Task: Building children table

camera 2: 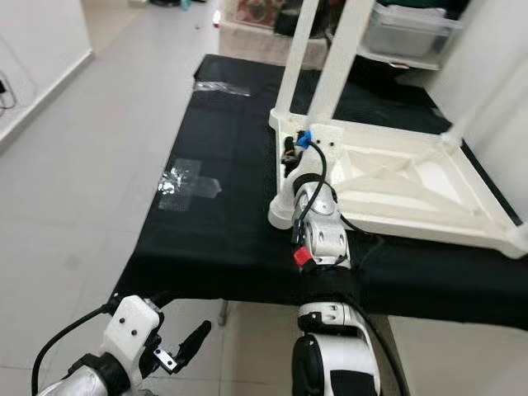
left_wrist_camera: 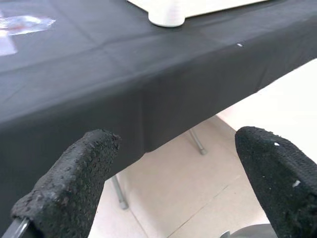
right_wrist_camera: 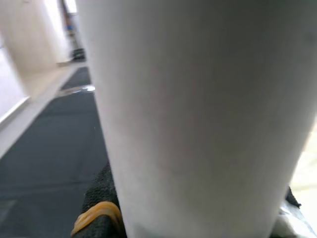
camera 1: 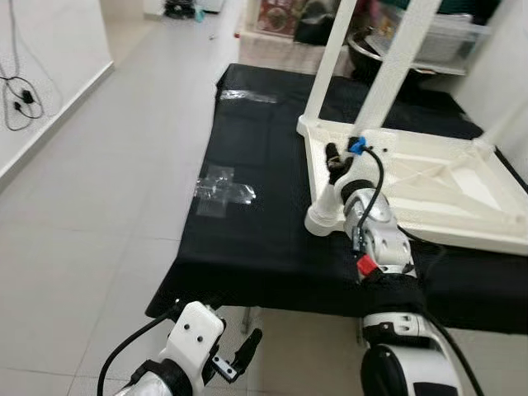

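Observation:
A white children's table top (camera 1: 437, 177) lies upside down on a table covered in black cloth (camera 1: 247, 239). Two white legs (camera 1: 394, 62) rise from its far corners. A third white leg (camera 1: 323, 214) stands at the top's near left corner. My right gripper (camera 1: 334, 165) is shut around this leg, and the leg (right_wrist_camera: 198, 114) looms right in front of the right wrist camera. My left gripper (camera 1: 241, 353) hangs open in front of the cloth's front edge, nothing between its fingers (left_wrist_camera: 69, 183).
Patches of clear tape (camera 1: 224, 191) stick to the cloth left of the top. Plastic bins and a bowl (camera 1: 429, 37) crowd the floor behind the table. Cables (camera 1: 21, 99) lie by the left wall. Bare tiled floor stretches along the left.

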Motion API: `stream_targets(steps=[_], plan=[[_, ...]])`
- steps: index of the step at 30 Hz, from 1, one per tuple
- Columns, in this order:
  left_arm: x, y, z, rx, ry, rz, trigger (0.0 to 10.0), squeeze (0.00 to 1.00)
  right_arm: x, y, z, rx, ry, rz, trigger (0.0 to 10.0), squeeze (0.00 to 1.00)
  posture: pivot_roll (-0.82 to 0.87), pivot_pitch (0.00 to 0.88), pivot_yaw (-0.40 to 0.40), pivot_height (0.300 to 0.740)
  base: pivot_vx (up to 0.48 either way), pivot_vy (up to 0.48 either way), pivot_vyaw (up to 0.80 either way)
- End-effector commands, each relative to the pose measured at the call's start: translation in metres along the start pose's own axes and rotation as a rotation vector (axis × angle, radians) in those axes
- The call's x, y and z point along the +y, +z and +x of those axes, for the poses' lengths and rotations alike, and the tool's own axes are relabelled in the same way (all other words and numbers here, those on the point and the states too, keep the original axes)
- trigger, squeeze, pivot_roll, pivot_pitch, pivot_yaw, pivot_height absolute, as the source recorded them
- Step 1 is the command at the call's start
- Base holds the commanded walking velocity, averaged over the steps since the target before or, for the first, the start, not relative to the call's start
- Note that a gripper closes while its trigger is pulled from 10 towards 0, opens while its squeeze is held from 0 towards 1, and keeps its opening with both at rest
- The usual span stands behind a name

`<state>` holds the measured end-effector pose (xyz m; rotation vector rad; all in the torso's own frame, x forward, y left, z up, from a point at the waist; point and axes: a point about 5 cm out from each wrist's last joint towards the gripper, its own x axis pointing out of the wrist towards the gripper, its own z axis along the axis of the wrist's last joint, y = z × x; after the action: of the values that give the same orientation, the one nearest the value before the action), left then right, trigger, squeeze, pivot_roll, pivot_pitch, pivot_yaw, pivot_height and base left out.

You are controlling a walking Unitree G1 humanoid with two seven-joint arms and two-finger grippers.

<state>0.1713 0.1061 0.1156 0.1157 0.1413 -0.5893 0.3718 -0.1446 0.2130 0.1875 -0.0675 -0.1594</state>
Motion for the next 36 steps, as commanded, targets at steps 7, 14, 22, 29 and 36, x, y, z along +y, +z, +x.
stream_targets(steps=[7,14,22,29,36], plan=[[-0.002,-0.004,0.0,0.012,-0.009,-0.009,10.0,0.0,0.032,0.0,-0.005,-0.059,0.177,0.105,10.0,1.0,0.14,0.094,-0.139,0.74,0.0,0.0,0.0],[-0.001,-0.004,-0.001,0.012,-0.002,-0.02,10.0,0.0,0.017,0.027,0.003,-0.237,0.39,0.146,10.0,0.0,0.13,0.093,-0.123,0.74,0.0,0.0,0.0],[-0.002,-0.005,-0.001,0.014,-0.015,-0.026,10.0,0.0,0.018,0.01,-0.024,0.152,1.229,0.136,10.0,0.0,0.14,0.076,-0.131,0.74,0.0,0.0,0.0],[-0.003,-0.005,-0.002,0.016,-0.016,-0.024,10.0,0.0,0.015,-0.004,-0.05,0.256,1.612,-0.032,10.0,0.0,0.15,0.079,-0.135,0.74,0.0,0.0,0.0],[-0.003,-0.004,-0.002,0.013,-0.013,-0.023,10.0,0.0,0.036,-0.002,-0.038,0.214,1.581,-0.032,0.0,0.0,0.16,0.097,-0.144,0.74,0.0,0.0,0.0]])
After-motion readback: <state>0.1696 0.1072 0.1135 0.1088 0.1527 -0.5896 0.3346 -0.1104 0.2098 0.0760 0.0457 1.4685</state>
